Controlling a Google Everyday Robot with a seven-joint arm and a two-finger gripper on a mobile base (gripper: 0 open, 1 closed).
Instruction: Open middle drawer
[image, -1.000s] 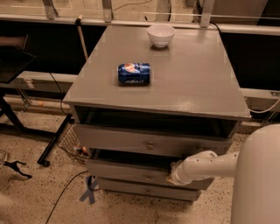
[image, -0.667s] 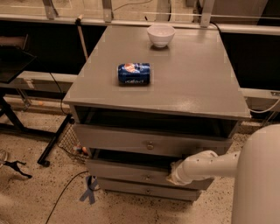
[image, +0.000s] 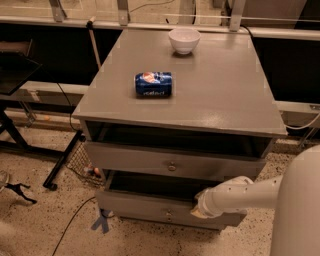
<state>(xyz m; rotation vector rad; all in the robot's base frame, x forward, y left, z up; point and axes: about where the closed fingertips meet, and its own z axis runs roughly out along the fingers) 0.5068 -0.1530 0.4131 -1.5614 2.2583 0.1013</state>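
The middle drawer (image: 145, 206) is a wide grey drawer with a small round knob (image: 168, 215). It stands pulled out from the grey cabinet (image: 220, 100), with a dark gap showing behind its front. My gripper (image: 200, 209) is at the top edge of this drawer's front, right of the knob, at the end of my white arm (image: 250, 194). The taller-fronted top drawer (image: 150, 159) above it also stands a little out.
A blue soda can (image: 153, 84) lies on its side on the cabinet top, and a white bowl (image: 184, 40) stands at the back. A black stand's legs (image: 60, 160), a wire basket (image: 82, 162) and a cable (image: 70, 225) are on the floor at the left.
The middle drawer has slid further out toward the camera, and my gripper and arm have moved outward with its front. The can and bowl have not moved.
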